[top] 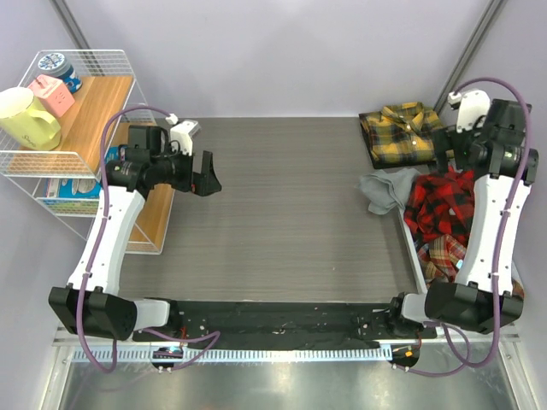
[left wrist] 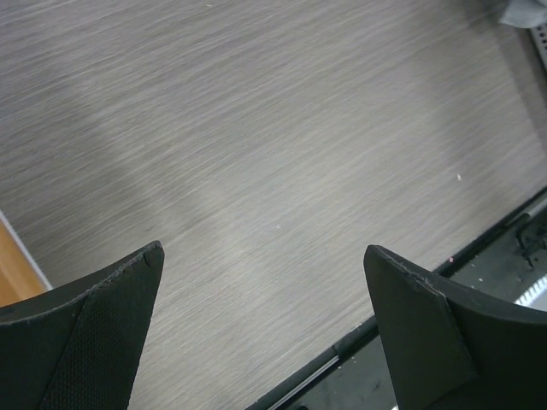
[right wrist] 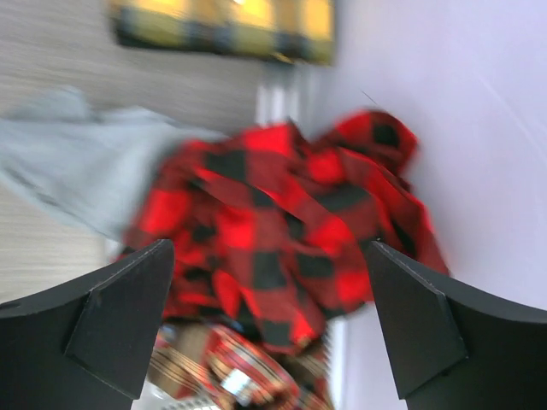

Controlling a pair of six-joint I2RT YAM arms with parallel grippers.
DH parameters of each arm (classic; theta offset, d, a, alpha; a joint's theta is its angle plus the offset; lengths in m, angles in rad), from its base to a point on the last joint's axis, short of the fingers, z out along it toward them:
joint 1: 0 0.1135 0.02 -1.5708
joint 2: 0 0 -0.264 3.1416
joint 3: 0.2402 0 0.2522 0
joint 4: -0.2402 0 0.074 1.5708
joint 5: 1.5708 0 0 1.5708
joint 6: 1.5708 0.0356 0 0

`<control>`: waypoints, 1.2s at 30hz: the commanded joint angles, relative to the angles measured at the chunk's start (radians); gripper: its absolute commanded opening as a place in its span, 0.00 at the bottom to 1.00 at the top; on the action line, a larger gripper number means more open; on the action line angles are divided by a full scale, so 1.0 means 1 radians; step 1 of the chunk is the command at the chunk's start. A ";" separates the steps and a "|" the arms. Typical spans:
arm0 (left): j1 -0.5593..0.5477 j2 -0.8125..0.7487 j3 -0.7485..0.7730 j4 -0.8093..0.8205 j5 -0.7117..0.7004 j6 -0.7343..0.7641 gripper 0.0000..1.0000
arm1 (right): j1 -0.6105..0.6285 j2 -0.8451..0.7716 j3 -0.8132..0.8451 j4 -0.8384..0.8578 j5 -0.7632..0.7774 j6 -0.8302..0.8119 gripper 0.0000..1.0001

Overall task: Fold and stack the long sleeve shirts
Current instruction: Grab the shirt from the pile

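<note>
The table (top: pixel 282 213) is a flat grey board with a fine streaked wood grain, and the shirts all lie along its right side. The yellow-and-black plaid shirt (top: pixel 400 132) sits at the far right corner, folded into a neat rectangle with its collar showing. Just nearer than it, the grey shirt (top: pixel 385 190) lies in a soft rumpled lump on the table's right edge, touching the red-and-black check shirt (top: pixel 438 205), a heap of bold square checks that bunches up over the edge towards the pale lilac wall. The orange-brown plaid shirt (top: pixel 443 254) lies crumpled at the near end of that heap, partly tucked under the red one; in the right wrist view this pile is blurred, so finer weave and any lettering cannot be made out. The right gripper (right wrist: pixel 269 256) hangs above the red heap with its two matt black wedge-shaped fingers spread wide and nothing between them. The left gripper (left wrist: pixel 265 256) is well apart from the shirts, over the bare left part of the table, its jaws likewise at full spread and holding nothing; one finger (left wrist: pixel 85 333) shows a finely dimpled pad. To the left stands a white wire shelf (top: pixel 85 60) with warm wooden boards, carrying a rounded pale yellow mug (top: pixel 26 115), a small pink box (top: pixel 51 92) and a round blue tin (top: pixel 58 64)
</note>
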 commanded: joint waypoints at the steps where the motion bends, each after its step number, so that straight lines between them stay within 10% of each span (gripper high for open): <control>1: 0.002 0.000 0.038 0.000 0.104 0.008 1.00 | -0.123 0.033 -0.007 -0.037 0.096 -0.096 1.00; 18: 0.002 0.006 0.058 0.008 0.111 0.014 1.00 | -0.309 0.277 -0.409 0.256 0.096 -0.167 0.99; 21: 0.002 0.008 0.061 0.015 0.101 0.009 1.00 | -0.316 0.288 -0.351 0.215 0.062 -0.161 0.69; 22: 0.002 0.008 0.062 0.020 0.095 0.008 1.00 | -0.319 0.285 -0.296 0.180 0.010 -0.155 0.30; 24: 0.002 0.003 0.070 0.026 0.092 0.008 1.00 | -0.333 0.248 -0.240 0.156 -0.036 -0.119 0.02; 36: 0.002 -0.020 0.059 0.090 0.029 -0.020 1.00 | -0.295 -0.002 0.178 0.343 -0.618 0.377 0.01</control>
